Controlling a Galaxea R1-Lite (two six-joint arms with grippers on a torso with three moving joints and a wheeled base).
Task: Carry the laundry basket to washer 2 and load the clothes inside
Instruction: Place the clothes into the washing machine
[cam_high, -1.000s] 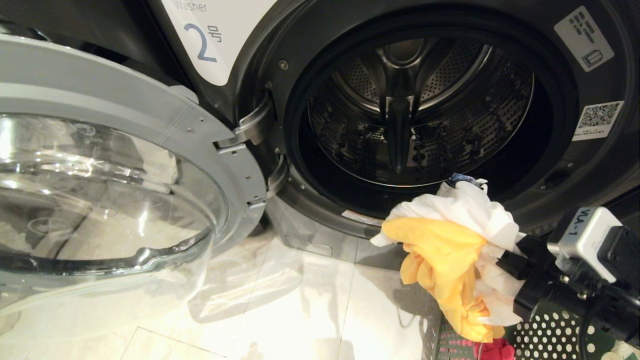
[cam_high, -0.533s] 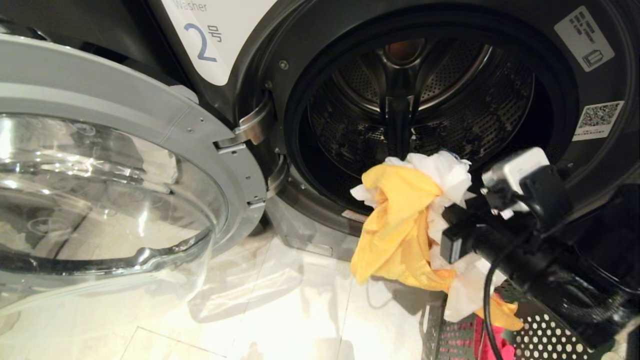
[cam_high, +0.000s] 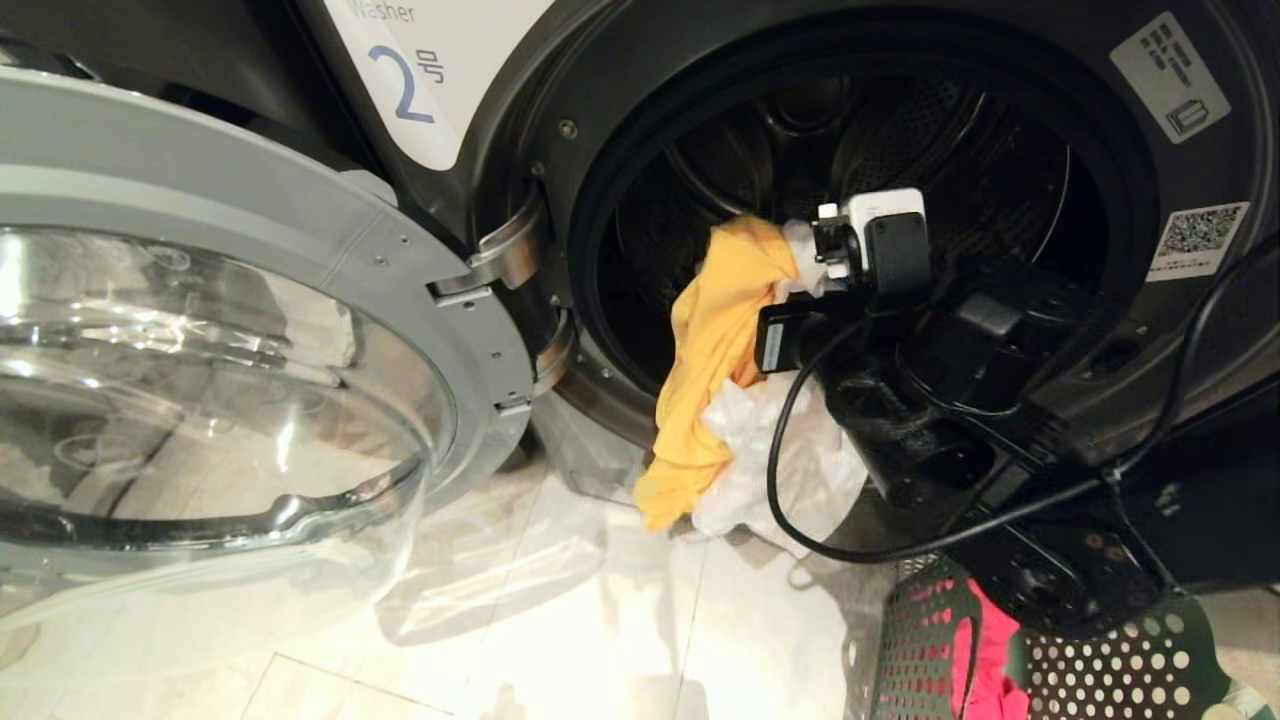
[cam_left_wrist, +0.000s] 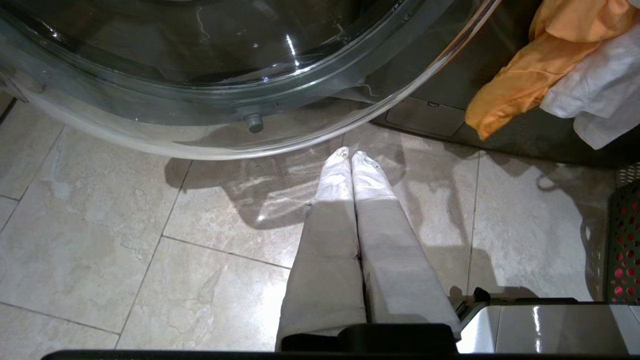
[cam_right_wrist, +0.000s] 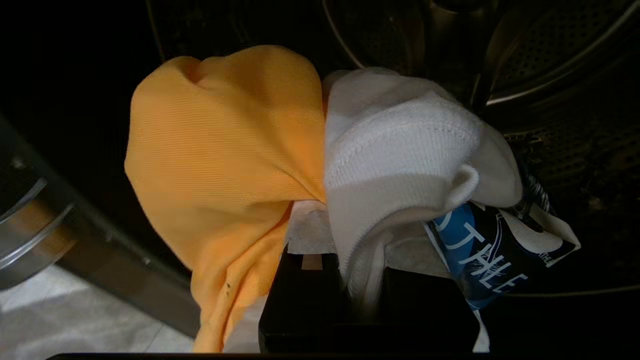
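Jaws first: left gripper (cam_left_wrist: 350, 156) at centre frame was pressed together on nothing, parked over the floor tiles (cam_left_wrist: 100, 240). Right gripper (cam_high: 790, 268) in the upper middle was pinching the clothes (cam_high: 715, 340) at the mouth of washer 2 (cam_high: 860, 200), tails hanging over the sill. I'd say push deeper before dropping. Laundry basket (cam_high: 1100, 665) sat bottom right.

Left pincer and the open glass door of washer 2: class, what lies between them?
Only bare floor tiles, seen in the left wrist view; the shut left pincer hangs short of the glass door.
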